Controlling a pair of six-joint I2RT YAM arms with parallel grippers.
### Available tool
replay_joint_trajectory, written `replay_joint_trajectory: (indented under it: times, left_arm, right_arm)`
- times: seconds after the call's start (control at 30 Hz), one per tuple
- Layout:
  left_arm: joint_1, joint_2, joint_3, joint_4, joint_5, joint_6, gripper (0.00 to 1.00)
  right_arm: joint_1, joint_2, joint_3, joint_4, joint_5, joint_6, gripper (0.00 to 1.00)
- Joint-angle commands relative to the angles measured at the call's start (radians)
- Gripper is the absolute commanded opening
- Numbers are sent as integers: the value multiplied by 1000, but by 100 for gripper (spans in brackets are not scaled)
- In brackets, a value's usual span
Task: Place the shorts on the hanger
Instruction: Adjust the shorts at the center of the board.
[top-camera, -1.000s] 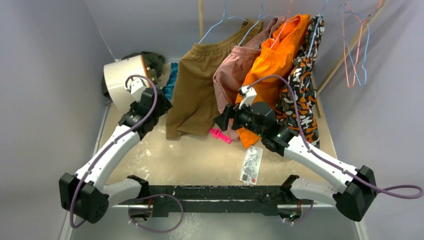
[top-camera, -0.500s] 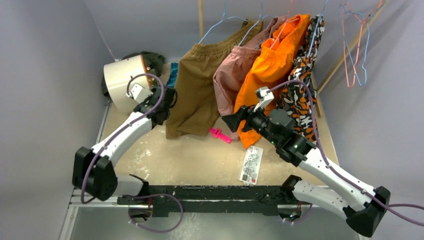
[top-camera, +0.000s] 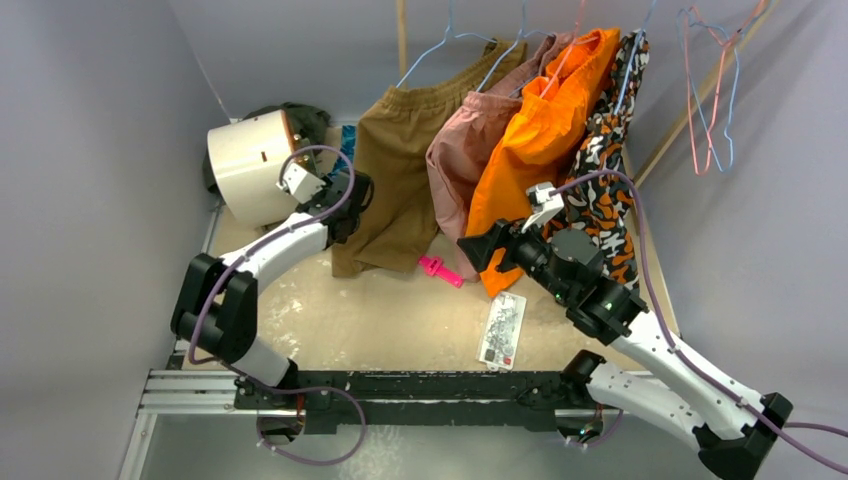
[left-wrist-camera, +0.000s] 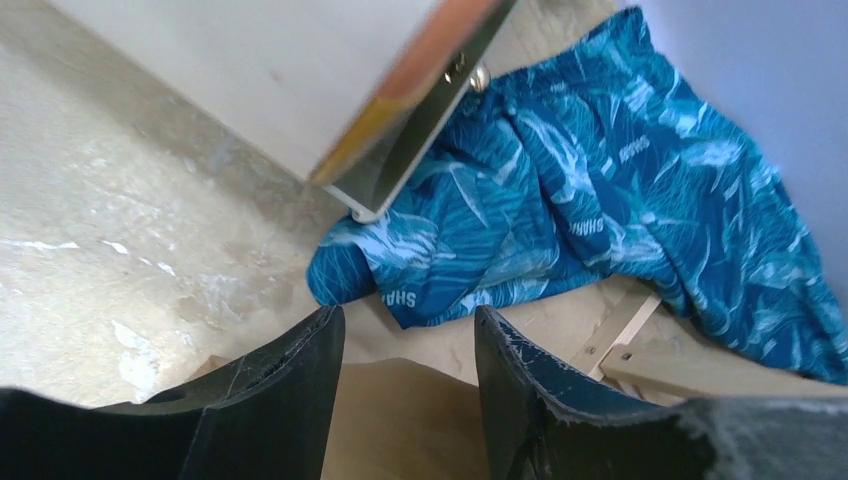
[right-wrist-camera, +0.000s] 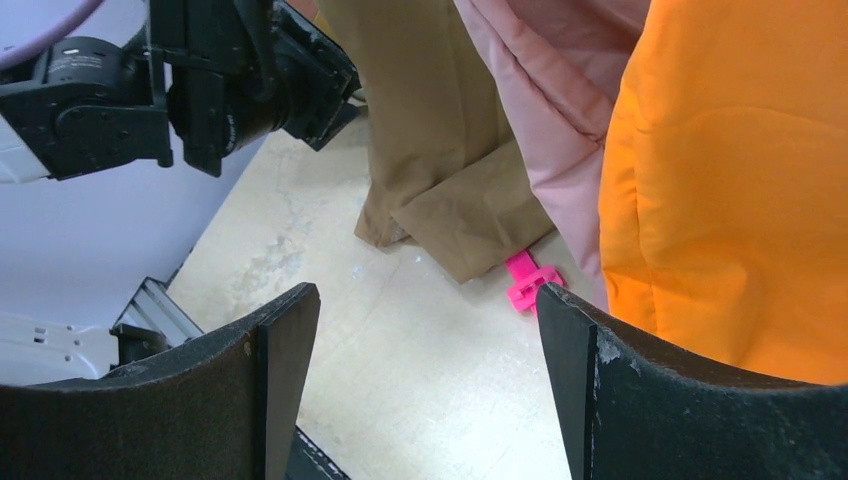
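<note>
Left claw (left-wrist-camera: 408, 335), partly open and empty, hovers near the crumpled shorts (left-wrist-camera: 620, 190) lying just beyond it.

four hanging garments (top-camera: 395, 180), one blue shorts (left-wrist-camera: 620, 190), two arms (top-camera: 265, 255).

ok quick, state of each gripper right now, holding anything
left gripper: open, holding nothing, the shorts lie just ahead of it
right gripper: open wide, holding nothing

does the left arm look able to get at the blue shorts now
Probably yes: the shorts lie just ahead of the parted left fingers; the white drum covers only one edge of them.
</note>
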Motion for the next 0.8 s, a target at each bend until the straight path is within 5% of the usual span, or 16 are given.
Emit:
replay_joint_trajectory:
  times: [0.0, 0.43, 0.77]
  left_arm:
    - [-45, 65, 9, 81, -35, 24, 49]
    - [-69, 127, 25, 90, -105, 79, 61]
    - [-64, 174, 21, 195, -147, 188, 60]
  right_arm:
    - [3, -12, -5, 7, 21, -10, 82]
    - [4, -11, -11, -3, 31, -18, 82]
    - [4, -25, -17, -25, 38, -21, 83]
